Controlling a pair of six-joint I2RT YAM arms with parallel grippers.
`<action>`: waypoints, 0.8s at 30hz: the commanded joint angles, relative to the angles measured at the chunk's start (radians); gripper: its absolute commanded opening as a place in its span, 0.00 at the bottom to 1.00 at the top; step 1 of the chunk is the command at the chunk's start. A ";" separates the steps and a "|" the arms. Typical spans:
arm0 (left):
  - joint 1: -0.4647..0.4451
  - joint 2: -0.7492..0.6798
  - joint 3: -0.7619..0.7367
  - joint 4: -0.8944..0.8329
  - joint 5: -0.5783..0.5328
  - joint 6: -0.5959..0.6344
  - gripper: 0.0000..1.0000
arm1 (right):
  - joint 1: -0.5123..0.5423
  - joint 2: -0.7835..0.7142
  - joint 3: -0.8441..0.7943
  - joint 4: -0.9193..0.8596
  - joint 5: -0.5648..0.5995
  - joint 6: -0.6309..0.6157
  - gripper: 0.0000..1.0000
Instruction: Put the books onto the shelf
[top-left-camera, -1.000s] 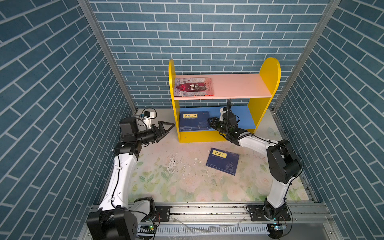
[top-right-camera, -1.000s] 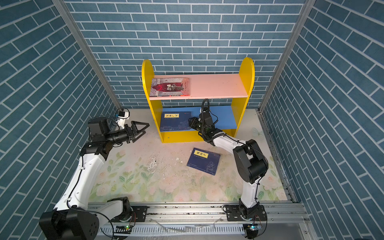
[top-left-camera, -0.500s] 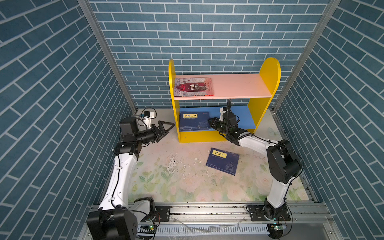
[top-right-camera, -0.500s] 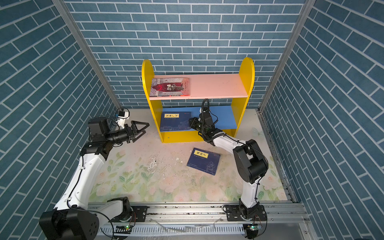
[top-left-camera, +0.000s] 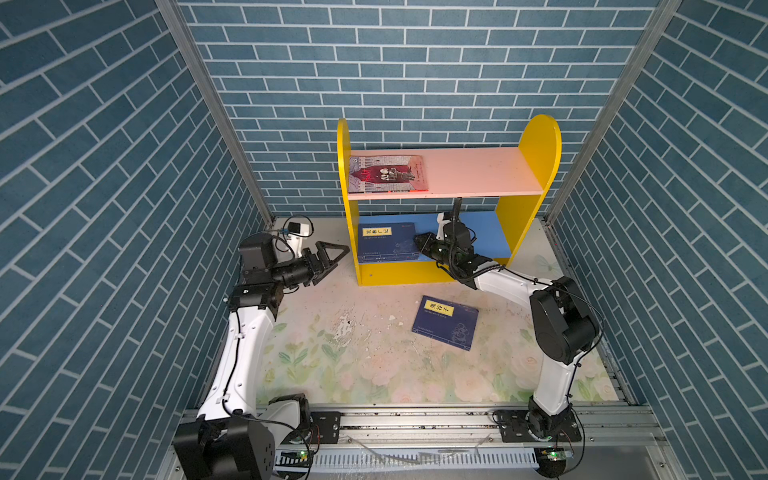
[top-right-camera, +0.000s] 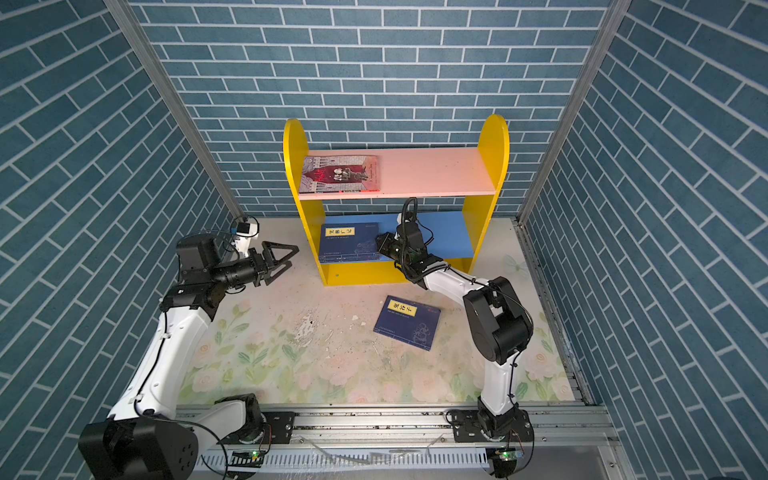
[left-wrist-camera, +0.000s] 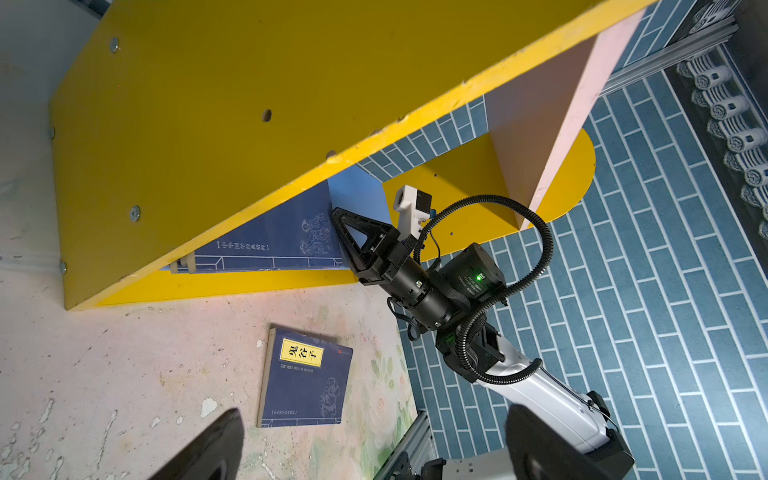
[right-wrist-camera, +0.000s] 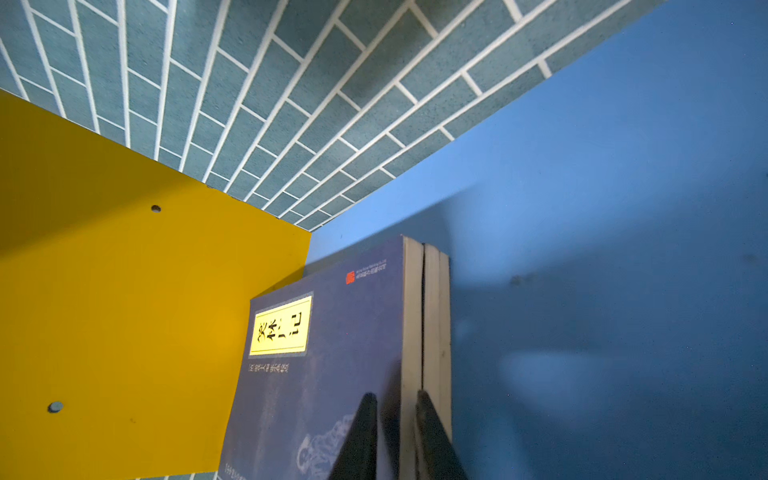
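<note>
Your left gripper (top-left-camera: 338, 257) hangs wide open and empty over the floor (top-left-camera: 332, 353), just left of the shelf (top-left-camera: 536, 153). At the left end of the pink board (top-left-camera: 478, 170) the grey-and-red book (top-left-camera: 388, 173) lies flat. Below it, on the blue board (top-left-camera: 486, 232), a navy stack (top-left-camera: 386, 245) sits against the left side panel. Your right gripper (right-wrist-camera: 392, 399) reaches in from the right. Its jaws are narrow: one finger lies over the cover of the top book (right-wrist-camera: 324, 353), the other in the gap beneath, pinching its page edge. Another navy book (top-left-camera: 445, 322) lies flat on the floor in front of the shelf, apart from both grippers.
</note>
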 joint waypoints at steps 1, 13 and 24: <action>0.006 -0.003 -0.014 0.026 0.015 0.004 1.00 | 0.007 0.007 0.045 0.033 -0.010 -0.013 0.18; 0.007 0.004 -0.012 0.033 0.012 0.010 1.00 | 0.010 -0.067 -0.009 0.033 0.068 -0.048 0.36; 0.007 0.014 0.037 -0.051 0.004 0.115 1.00 | 0.010 -0.310 -0.162 -0.006 0.151 -0.095 0.43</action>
